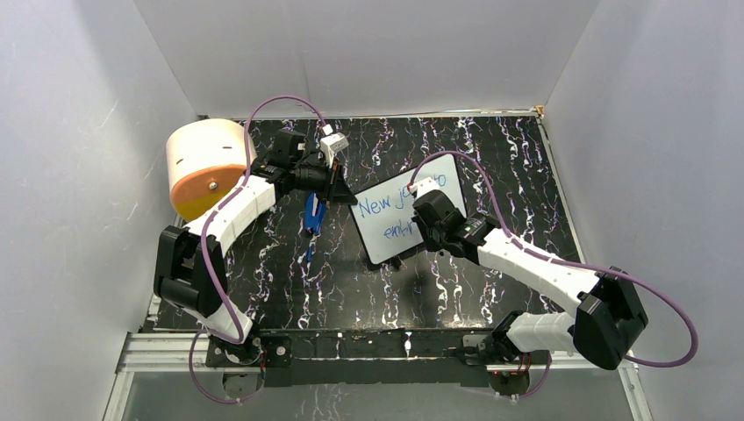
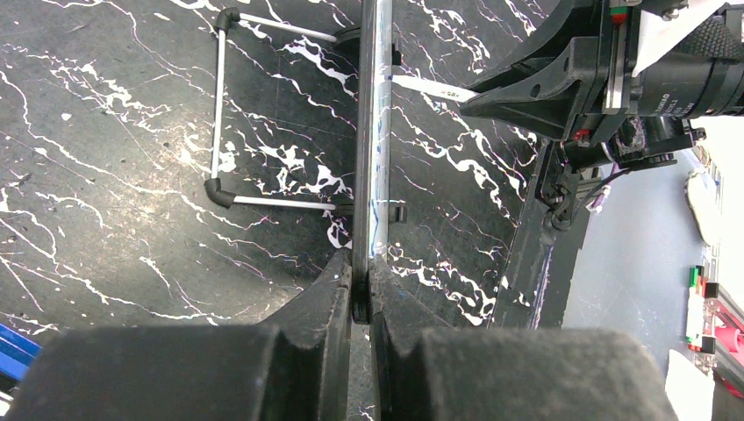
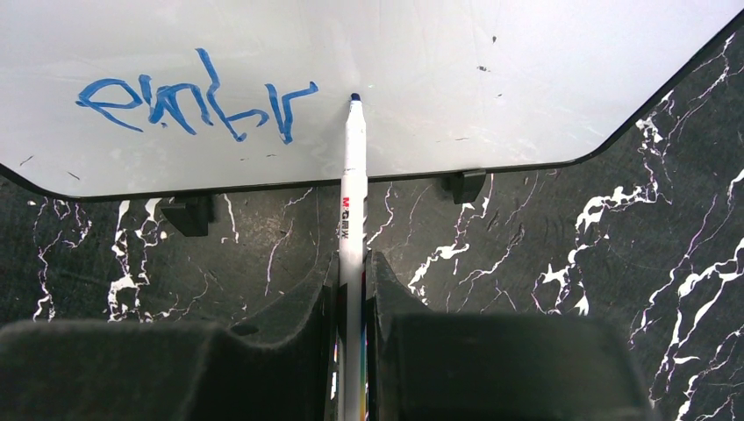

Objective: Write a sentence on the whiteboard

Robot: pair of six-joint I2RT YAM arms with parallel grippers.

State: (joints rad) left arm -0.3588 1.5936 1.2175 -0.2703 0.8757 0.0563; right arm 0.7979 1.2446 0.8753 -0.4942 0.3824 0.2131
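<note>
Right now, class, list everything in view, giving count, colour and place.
whiteboard: one, white with black frame, mid-table
sentence: two lines, blue, on the whiteboard
marker: one, white, tip on the whiteboard
wire stand: one, grey with black corners, behind the whiteboard
blue object: one, on the table left of the whiteboard
drum: one, cream and orange, far left corner
table: one, black with white streaks
left gripper: black, shut on the whiteboard's edge
right gripper: black, shut on the marker
</note>
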